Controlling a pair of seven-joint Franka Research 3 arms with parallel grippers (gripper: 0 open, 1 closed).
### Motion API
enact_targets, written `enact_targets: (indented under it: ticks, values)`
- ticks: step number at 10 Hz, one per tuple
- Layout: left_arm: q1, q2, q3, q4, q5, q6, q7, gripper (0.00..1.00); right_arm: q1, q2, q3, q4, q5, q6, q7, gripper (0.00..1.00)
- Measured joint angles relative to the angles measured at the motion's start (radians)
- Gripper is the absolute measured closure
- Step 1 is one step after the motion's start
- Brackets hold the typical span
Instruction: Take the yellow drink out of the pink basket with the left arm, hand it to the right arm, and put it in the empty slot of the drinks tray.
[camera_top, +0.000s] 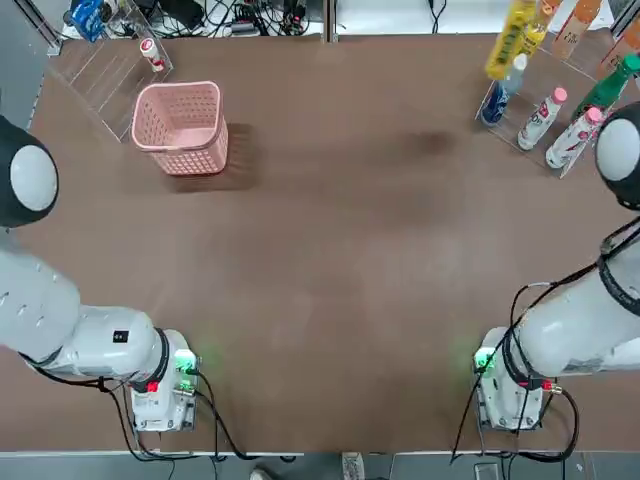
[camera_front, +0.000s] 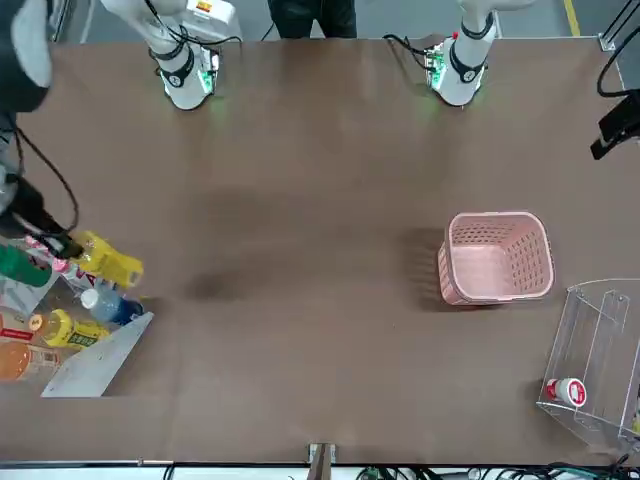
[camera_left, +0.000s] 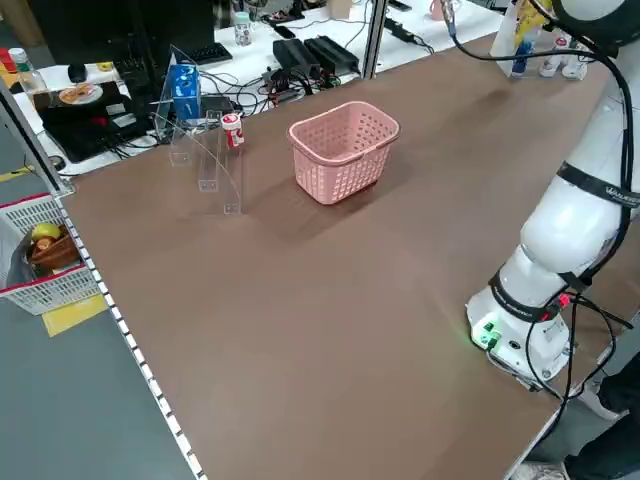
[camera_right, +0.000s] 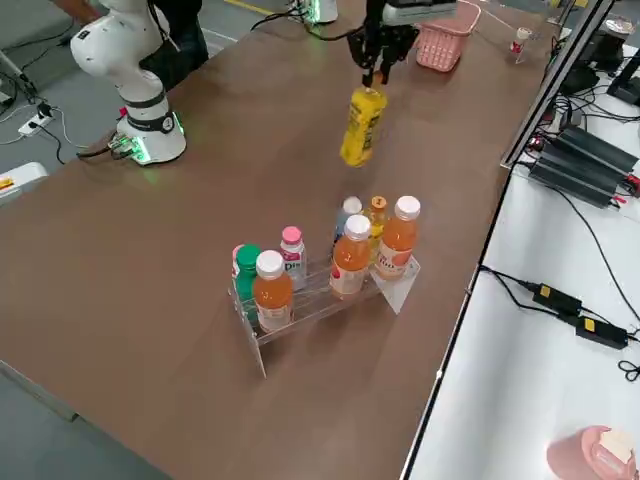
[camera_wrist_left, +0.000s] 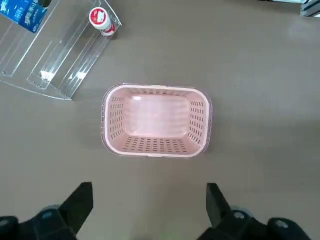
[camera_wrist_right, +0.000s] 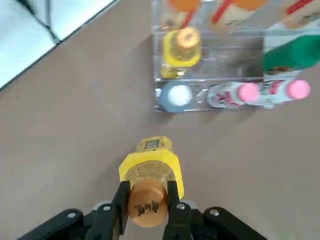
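Observation:
The yellow drink (camera_right: 360, 125) hangs by its orange-brown cap from my right gripper (camera_wrist_right: 148, 200), which is shut on it. It floats above the table just short of the drinks tray (camera_right: 400, 290), tilted a little, and shows as the same yellow drink (camera_top: 510, 40) from overhead. The tray (camera_wrist_right: 220, 50) holds several bottles, with a bare gap between an orange-capped yellow bottle (camera_wrist_right: 181, 50) and a green one (camera_wrist_right: 292, 56). The pink basket (camera_wrist_left: 156, 89) stands empty. High over it my left gripper (camera_wrist_left: 149, 205) is open and holds nothing.
A clear acrylic box (camera_top: 105, 70) with one small red-white bottle (camera_wrist_left: 101, 20) stands beside the basket (camera_top: 190, 158) at the far left corner. Both arm bases (camera_top: 160, 385) sit at the near edge. Cables and clutter lie beyond the table's far edge.

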Motion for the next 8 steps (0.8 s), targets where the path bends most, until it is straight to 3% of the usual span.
enact_targets:
  ticks: [4, 8]
  values:
    - [0.001, 0.000, 0.000, 0.000, 0.000, 0.000, 0.000, 0.00, -0.063, -0.004, 0.001, 0.001, 0.000, -0.001, -0.028, 0.66]
    - [0.001, 0.000, 0.000, 0.000, 0.000, 0.000, 0.005, 0.00, -0.167, -0.025, 0.002, 0.010, 0.023, -0.008, -0.169, 0.66]
